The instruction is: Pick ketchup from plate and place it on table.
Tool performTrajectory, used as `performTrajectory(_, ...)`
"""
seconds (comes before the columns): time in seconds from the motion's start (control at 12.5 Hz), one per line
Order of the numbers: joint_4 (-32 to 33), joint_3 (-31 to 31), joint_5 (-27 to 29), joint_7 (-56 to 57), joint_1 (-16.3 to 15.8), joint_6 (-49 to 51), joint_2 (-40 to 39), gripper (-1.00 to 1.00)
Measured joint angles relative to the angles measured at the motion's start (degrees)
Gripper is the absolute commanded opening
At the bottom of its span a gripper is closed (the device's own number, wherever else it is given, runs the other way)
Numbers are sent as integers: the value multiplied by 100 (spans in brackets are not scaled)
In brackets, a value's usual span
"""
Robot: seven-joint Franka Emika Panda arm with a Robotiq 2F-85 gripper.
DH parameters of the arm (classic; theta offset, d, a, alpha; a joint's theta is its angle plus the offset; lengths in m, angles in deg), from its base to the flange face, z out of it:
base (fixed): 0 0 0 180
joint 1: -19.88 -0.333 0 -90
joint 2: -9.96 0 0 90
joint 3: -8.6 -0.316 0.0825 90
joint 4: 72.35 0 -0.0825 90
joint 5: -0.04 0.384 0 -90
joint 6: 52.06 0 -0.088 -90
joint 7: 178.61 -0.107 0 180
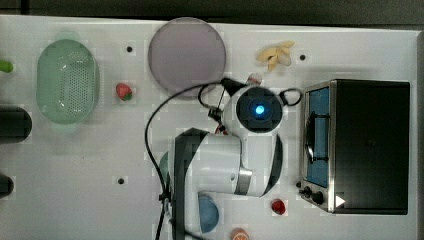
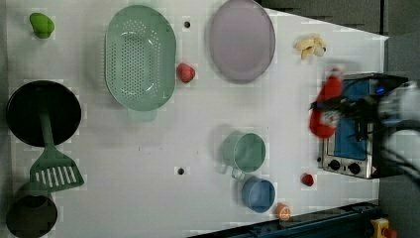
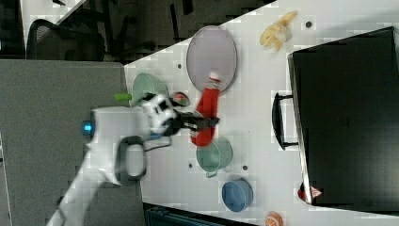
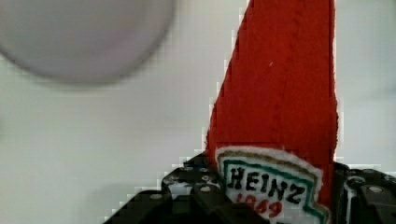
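Note:
My gripper point(image 3: 204, 123) is shut on the ketchup point(image 3: 207, 110), a red plush bottle with a white cap and a Heinz label point(image 4: 273, 186). It hangs above the white table point(image 1: 125, 150), off the plate. In the left view the ketchup point(image 2: 327, 106) floats in front of the toaster oven, with the gripper point(image 2: 331, 105) across its middle. From the top view my wrist covers most of it; its white cap point(image 1: 255, 78) peeks out. The pale lilac plate point(image 1: 186, 52) lies bare, just beyond the bottle in the wrist view point(image 4: 79, 37).
A black toaster oven point(image 1: 360, 145) stands at the top view's right. A green colander point(image 1: 66, 80) and strawberry point(image 1: 124, 91) lie at the top view's left. A green cup point(image 2: 245, 151), blue dish point(image 2: 258, 194), red ball point(image 1: 278, 206) and pale yellow pieces point(image 1: 276, 54) are nearby.

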Motion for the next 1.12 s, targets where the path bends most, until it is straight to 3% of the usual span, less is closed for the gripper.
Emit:
performTrajectory(0.16,470,-18,37,-11,27,-422,-429,17)
performTrajectory(0.56,683,-123,7,-50,22,-1223,-1359,17)
performTrajectory(0.64,683,-125,16,-50,4,-1329,-1419,25)
performTrajectory(0.88,627,-154,40,-76,-7,-1463,-1387,90)
performTrajectory(0.96,615,-153,30,-78,-22,-1553,-1310,100)
performTrajectory(1.12,504,-174,29,-90,-38,-1542,-978,100)
